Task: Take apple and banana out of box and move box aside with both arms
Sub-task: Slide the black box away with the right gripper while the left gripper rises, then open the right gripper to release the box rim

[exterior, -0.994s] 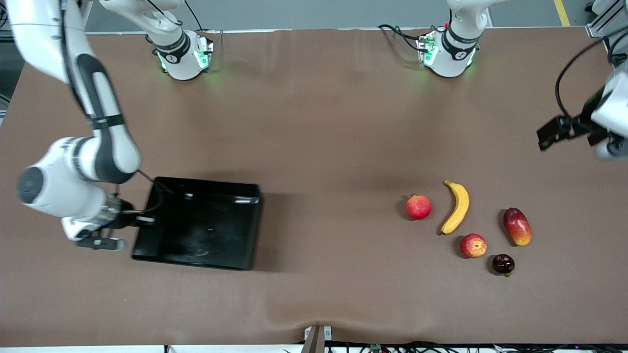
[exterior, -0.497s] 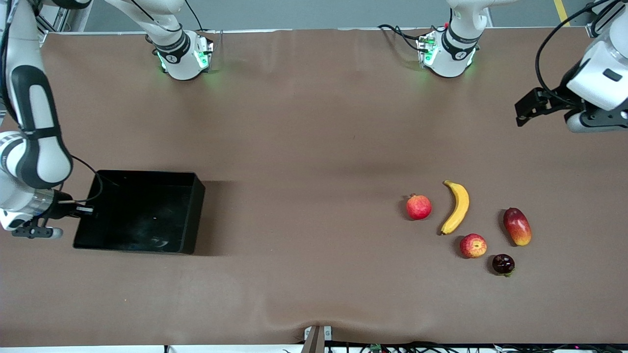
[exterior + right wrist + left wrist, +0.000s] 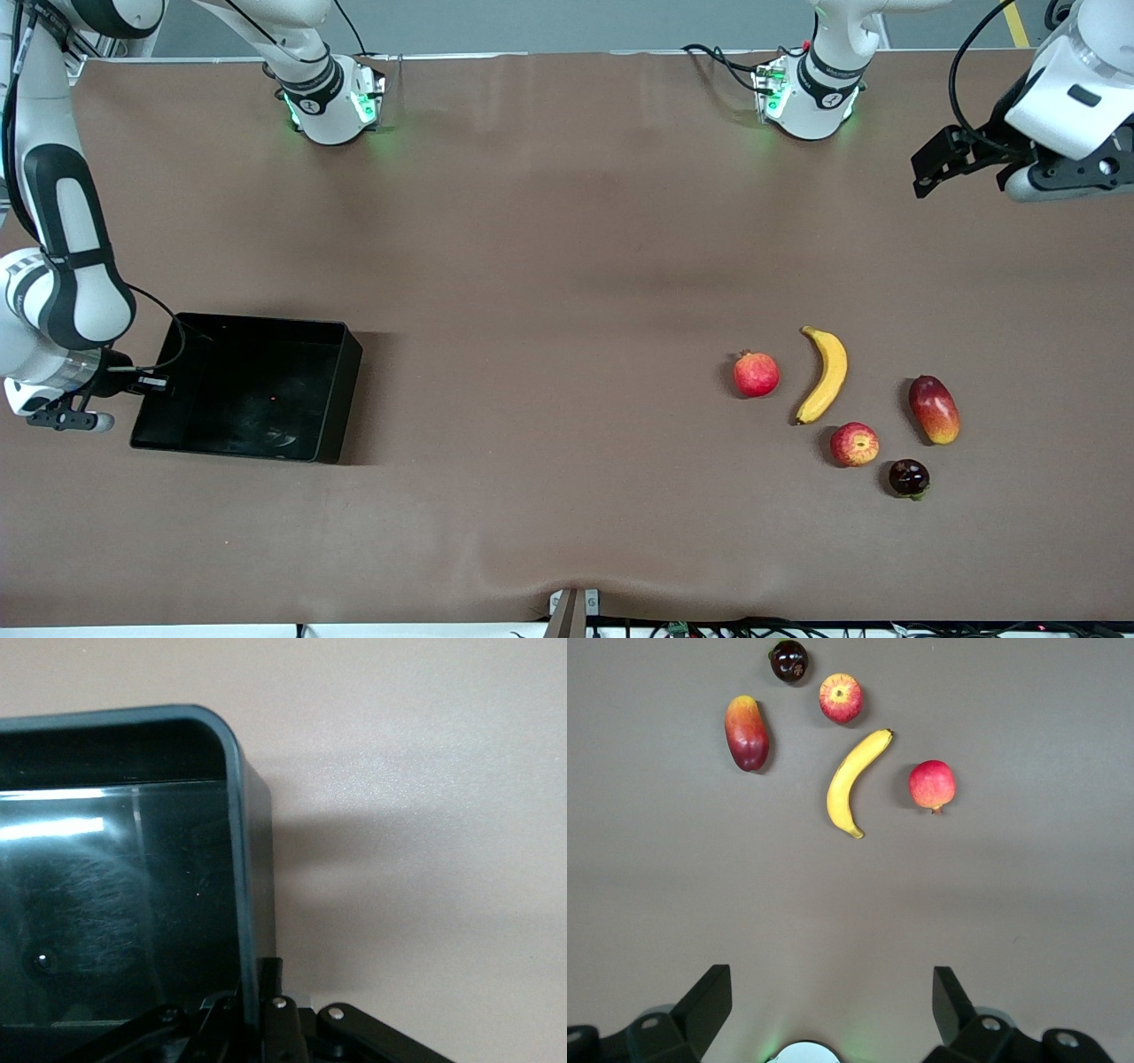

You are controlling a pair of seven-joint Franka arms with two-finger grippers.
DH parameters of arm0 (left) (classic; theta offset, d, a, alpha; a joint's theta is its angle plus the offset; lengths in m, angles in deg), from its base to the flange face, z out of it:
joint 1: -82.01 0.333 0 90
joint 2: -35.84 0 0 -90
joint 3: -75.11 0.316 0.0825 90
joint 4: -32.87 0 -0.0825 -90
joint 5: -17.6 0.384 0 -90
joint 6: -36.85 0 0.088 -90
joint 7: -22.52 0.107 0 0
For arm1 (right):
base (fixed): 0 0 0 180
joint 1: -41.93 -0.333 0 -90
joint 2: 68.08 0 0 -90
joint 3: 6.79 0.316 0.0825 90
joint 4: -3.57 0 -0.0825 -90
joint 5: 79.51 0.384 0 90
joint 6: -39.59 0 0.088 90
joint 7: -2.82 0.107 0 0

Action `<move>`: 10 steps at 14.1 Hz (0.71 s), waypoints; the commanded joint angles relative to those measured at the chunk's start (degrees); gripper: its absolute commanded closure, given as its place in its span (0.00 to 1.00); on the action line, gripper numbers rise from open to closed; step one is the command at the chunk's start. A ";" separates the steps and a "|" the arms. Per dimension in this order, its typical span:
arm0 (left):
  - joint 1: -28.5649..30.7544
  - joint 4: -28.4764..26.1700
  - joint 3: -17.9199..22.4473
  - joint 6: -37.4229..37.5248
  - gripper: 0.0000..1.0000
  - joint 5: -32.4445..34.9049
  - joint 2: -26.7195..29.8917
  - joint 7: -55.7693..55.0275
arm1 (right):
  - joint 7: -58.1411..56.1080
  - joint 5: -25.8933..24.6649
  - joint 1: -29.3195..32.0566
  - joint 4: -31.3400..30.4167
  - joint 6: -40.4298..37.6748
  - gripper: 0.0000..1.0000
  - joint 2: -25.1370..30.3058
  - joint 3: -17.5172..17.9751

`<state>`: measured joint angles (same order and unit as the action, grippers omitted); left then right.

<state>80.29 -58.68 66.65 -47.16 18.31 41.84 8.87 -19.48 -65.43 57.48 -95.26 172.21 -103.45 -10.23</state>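
Observation:
The black box (image 3: 257,372) lies at the right arm's end of the table. My right gripper (image 3: 152,383) is shut on the box's end wall; the right wrist view shows the wall (image 3: 244,904) pinched between the fingers. The yellow banana (image 3: 826,374) and the streaked apple (image 3: 854,444) lie toward the left arm's end, the apple nearer the camera. Both show in the left wrist view, banana (image 3: 855,782) and apple (image 3: 840,697). My left gripper (image 3: 939,164) hangs open and empty, high over the table's edge at the left arm's end, with fingertips (image 3: 709,1001) wide apart.
A red pomegranate (image 3: 756,374) lies beside the banana. A red-to-yellow mango (image 3: 934,408) and a small dark fruit (image 3: 909,478) lie by the apple. The brown table (image 3: 567,266) stretches bare between box and fruits.
My right gripper has dragged the box a long way toward the right arm's end of the table, then slowed. My left gripper has risen and shifted toward the robots' bases.

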 commanded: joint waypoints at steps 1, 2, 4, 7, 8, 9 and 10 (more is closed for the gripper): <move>1.54 -1.18 0.46 0.25 0.00 -1.24 1.65 0.03 | -1.08 0.07 1.50 0.48 -0.26 1.00 0.13 1.42; 1.63 -1.18 0.55 0.25 0.00 -1.24 1.65 0.11 | -1.08 0.07 1.59 0.31 -0.26 1.00 0.04 1.42; 1.63 -1.18 0.55 0.69 0.00 -1.16 1.22 -0.50 | -1.08 0.07 1.59 0.31 -0.26 1.00 -0.31 1.33; 1.63 -1.09 0.55 0.43 0.00 -0.37 -0.36 -0.85 | -1.08 0.07 1.59 0.40 -0.35 0.00 -0.31 1.42; 2.15 -1.00 0.55 0.43 0.00 -0.45 -0.45 -0.76 | -1.08 0.07 1.59 0.40 -0.35 0.00 -0.31 1.42; 2.51 -1.18 0.55 0.60 0.00 -0.63 -0.37 -0.68 | -1.08 0.07 1.59 0.48 -0.44 0.00 -0.31 1.42; 2.60 -1.18 0.55 0.69 0.00 -0.63 -0.37 -0.76 | -1.08 0.07 1.59 0.48 -0.44 0.00 -0.31 1.42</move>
<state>82.23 -59.78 67.25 -46.99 18.27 41.13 8.75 -19.65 -65.41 57.53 -95.00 172.41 -104.20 -10.17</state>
